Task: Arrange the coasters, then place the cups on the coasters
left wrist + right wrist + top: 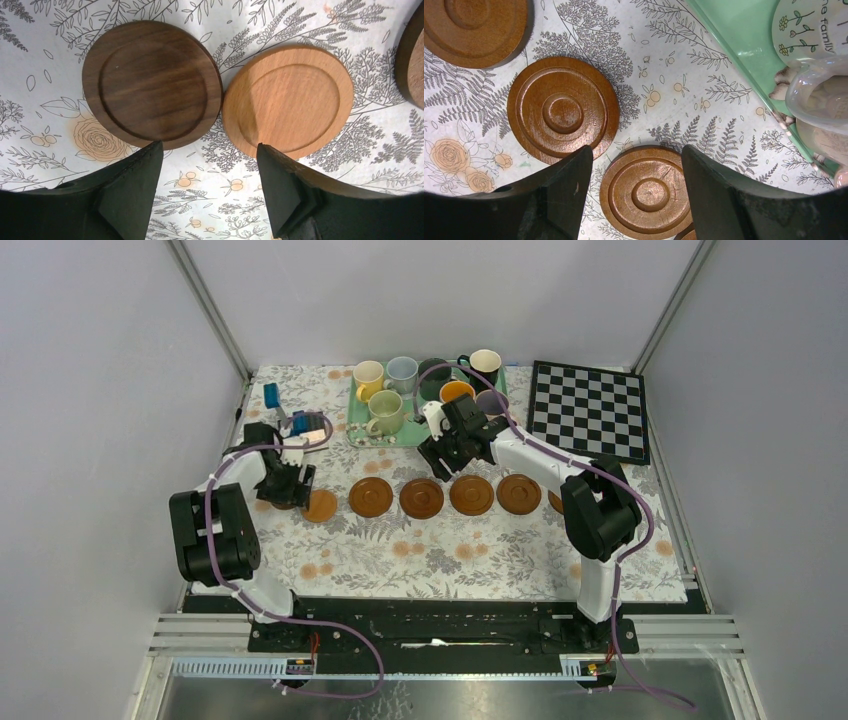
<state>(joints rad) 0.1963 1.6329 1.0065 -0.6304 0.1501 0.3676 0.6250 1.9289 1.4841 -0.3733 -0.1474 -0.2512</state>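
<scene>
Several brown coasters lie in a row across the floral cloth, from a dark brown one (pixel 320 506) to one by the right arm (pixel 519 493). My left gripper (pixel 290 485) hovers open over the row's left end. In its wrist view a dark coaster (pixel 152 84) and a light orange-brown coaster (pixel 287 100) lie flat, almost touching, just beyond the empty gripper (pixel 210 150). My right gripper (pixel 440 455) is open with nothing held. In the right wrist view, a ringed coaster (pixel 649 192) lies on the cloth below its gripper (pixel 636 150). The cups, such as the yellow one (pixel 368 375) and the pale green one (pixel 385 412), stand on the green tray (pixel 357 430).
A black-and-white checkerboard (pixel 590 408) lies at the back right. A small blue object (pixel 271 395) sits at the back left. The tray's edge (pixel 744 50) and a pale cup (pixel 819 90) lie on the right in the right wrist view. Grey walls enclose the table.
</scene>
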